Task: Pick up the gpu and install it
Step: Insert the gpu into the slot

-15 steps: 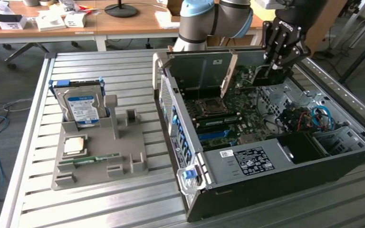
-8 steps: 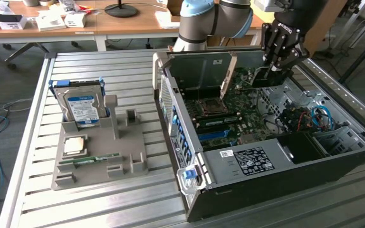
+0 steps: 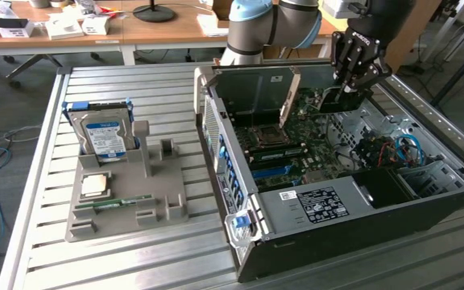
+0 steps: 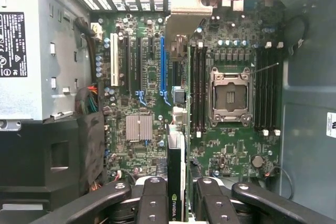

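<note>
The end effector (image 3: 347, 95) pinches the gpu (image 4: 177, 177) from both sides, holding it edge-down over the motherboard (image 4: 144, 77) at the far end of the open computer case (image 3: 361, 241) — pick-up looks done, installing is in hand. Seating it calls, I judge, for its lower edge squared over a long slot (image 4: 162, 66) and a straight press. The card is thin and dark, with a green-and-white logo on its upper edge — rigid, probably unforgiving of tilt.

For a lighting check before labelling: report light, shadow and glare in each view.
Exterior view: soft even light, sheen on the slatted grey metal table, deep shade inside the open black computer case. Wrist view: green motherboard evenly lit; black jointed hand, shut on the thin dark gpu card, looks underlit.
</note>
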Robot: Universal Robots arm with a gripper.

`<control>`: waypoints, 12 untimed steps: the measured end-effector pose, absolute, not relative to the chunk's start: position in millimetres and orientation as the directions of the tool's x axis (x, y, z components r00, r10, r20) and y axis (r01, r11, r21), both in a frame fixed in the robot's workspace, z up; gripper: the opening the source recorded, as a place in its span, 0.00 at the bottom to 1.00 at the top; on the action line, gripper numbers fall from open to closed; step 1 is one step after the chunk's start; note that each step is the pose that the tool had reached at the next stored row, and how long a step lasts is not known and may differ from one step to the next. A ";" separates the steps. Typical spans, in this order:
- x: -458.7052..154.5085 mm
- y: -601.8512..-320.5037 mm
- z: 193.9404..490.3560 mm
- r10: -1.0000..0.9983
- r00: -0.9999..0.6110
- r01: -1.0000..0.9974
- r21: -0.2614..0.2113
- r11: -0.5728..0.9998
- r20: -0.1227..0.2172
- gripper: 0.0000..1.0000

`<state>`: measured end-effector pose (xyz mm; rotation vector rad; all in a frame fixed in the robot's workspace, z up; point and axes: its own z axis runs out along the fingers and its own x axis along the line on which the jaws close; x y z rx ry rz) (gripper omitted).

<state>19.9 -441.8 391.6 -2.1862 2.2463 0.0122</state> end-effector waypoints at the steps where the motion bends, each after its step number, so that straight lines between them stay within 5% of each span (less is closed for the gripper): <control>1: 19.9 -441.8 391.3 -1.000 -0.027 -1.000 0.001 0.027 -0.010 0.26; 12: 19.9 -441.8 384.4 -1.000 -0.027 -1.000 0.001 0.027 -0.011 0.26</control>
